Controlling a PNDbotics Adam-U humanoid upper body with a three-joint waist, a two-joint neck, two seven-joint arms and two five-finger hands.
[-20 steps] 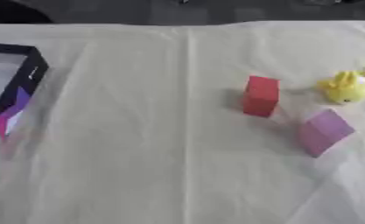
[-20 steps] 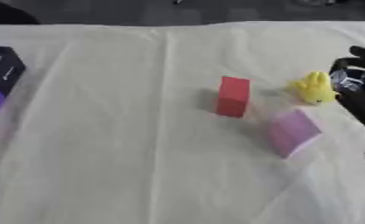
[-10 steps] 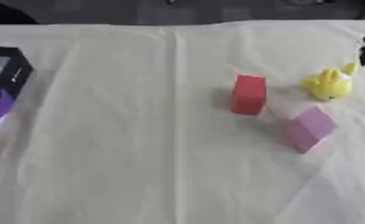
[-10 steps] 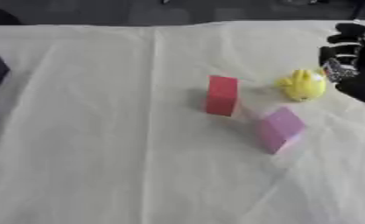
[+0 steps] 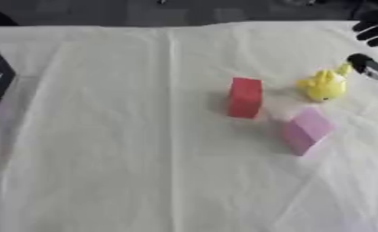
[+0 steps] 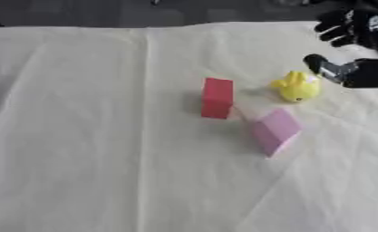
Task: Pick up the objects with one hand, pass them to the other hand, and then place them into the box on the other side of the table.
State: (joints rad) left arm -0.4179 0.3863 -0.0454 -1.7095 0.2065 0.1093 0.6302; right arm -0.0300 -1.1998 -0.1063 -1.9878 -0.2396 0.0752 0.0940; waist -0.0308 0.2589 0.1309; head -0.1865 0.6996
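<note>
Black right hand (image 6: 358,54), silver joints, rounded fingertips

Our head has turned, so the whole scene sits further left in view than a second ago; the blocks have not moved on the bench. Our right hand (image 6: 352,50) has come in further from the upper right corner and now hangs just beside the yellow toy (image 6: 296,87), fingers spread above it and thumb close to its right side, not yet touching it that we can tell.
</note>
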